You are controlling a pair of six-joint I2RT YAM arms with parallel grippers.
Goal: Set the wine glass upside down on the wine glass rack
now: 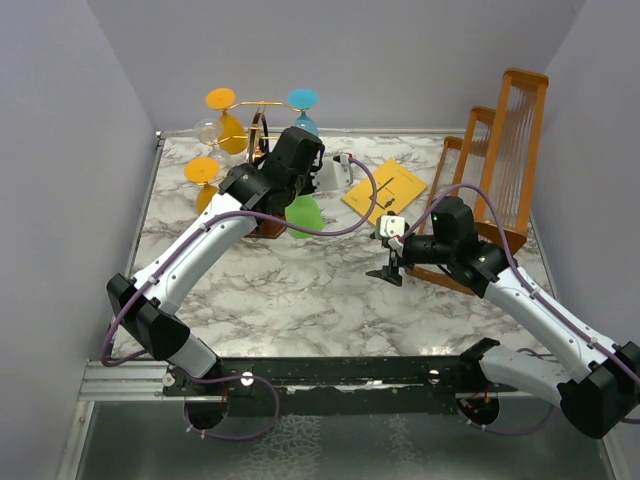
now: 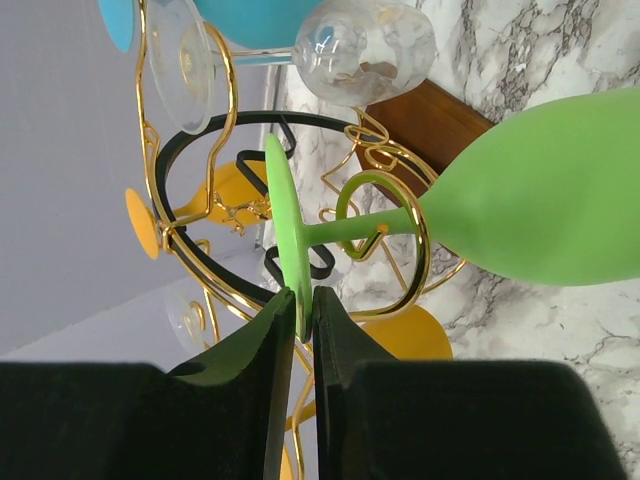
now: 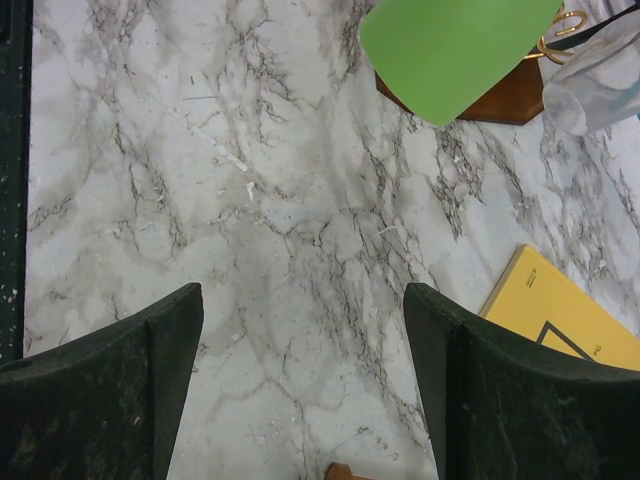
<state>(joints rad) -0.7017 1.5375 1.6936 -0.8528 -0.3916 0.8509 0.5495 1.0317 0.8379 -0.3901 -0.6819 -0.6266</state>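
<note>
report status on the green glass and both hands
Left hand tight around green wine glass foot, grip unclear. Stem in rack loop. Right hand open, away. Clear glass close by.

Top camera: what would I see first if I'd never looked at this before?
A bright green wine glass hangs on the gold wire rack at the far left of the table, its foot between the left tool's fingers. Around it hang orange glasses and a blue glass, and tall wooden frames stand at the right.

Green wine glass (image 2: pixel 530 200); gold rack (image 2: pixel 428 250); grey-veined white table (image 3: pixel 250 200).
</note>
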